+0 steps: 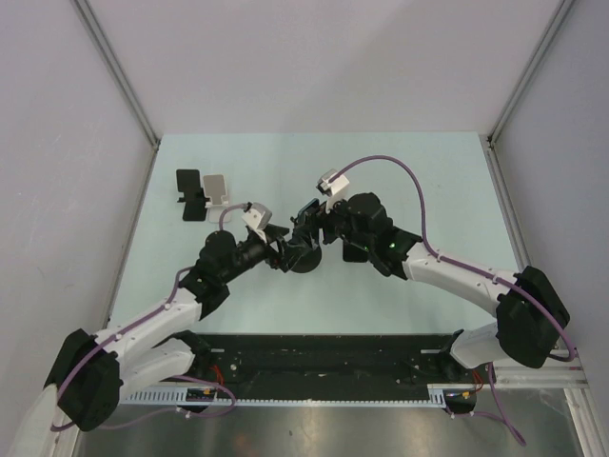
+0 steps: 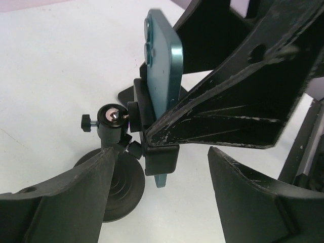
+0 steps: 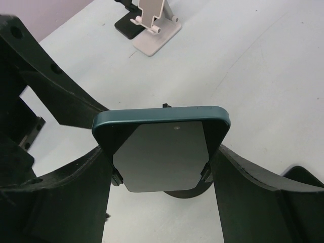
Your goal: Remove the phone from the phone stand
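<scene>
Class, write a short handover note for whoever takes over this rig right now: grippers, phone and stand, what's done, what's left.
Left gripper: open, fingers either side of the black clamp stand with round base, holding nothing.
Right gripper: shut on the side edges of the teal rectangular phone.
Done: phone grasped.
Left to do: phone sits in the stand's clamp; let go of it, probably steadying the stand.

A pale green table [image 1: 419, 171] sits boxed in by plain grey walls [image 1: 314, 57] under even light.
</scene>
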Robot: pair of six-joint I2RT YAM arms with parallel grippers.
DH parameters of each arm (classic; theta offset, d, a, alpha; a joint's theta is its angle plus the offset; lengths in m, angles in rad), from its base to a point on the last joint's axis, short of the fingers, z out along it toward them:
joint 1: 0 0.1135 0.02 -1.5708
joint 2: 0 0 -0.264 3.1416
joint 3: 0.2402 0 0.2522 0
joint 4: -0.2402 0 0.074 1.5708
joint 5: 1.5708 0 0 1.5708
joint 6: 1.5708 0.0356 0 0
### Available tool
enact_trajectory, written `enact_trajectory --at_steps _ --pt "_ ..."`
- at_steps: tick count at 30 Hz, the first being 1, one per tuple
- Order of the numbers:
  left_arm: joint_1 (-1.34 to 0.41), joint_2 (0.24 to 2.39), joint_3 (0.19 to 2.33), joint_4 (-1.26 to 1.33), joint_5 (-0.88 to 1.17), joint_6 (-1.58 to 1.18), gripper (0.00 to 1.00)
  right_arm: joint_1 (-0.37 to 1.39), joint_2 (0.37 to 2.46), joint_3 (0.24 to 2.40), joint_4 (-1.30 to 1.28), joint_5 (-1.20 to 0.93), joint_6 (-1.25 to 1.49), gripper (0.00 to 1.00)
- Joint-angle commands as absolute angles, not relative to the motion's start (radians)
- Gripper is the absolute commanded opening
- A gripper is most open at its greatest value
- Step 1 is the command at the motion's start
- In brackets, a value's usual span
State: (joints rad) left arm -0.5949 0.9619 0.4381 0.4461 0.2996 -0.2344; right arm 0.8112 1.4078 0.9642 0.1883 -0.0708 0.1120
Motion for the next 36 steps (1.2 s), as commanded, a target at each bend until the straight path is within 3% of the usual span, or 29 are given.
enact_trajectory --at_steps 1,13,16,17,20,36 --pt "-0.640 1.015 0.475 0.480 0.169 -0.215 0.76 0.831 1.382 0.966 0.189 0.047 0.138 0.00" --pt "-0.658 1.042 0.472 0.594 0.081 -0.291 0.50 0.865 1.385 0.966 0.156 0.080 0.144 0.00" --pt "-0.658 1.020 0.465 0.594 0.069 -0.295 0.33 0.862 1.388 0.966 0.143 0.077 0.137 0.00" --pt "-0.655 1.016 0.459 0.595 0.063 -0.295 0.21 0.859 1.387 0.965 0.141 0.074 0.133 0.00" --pt "-0.626 1.008 0.445 0.595 0.092 -0.302 0.02 0.848 1.391 0.965 0.123 0.052 0.124 0.00" --pt "-0.307 1.046 0.454 0.598 0.627 -0.347 0.00 0.689 1.410 0.966 0.084 -0.270 0.017 0.00"
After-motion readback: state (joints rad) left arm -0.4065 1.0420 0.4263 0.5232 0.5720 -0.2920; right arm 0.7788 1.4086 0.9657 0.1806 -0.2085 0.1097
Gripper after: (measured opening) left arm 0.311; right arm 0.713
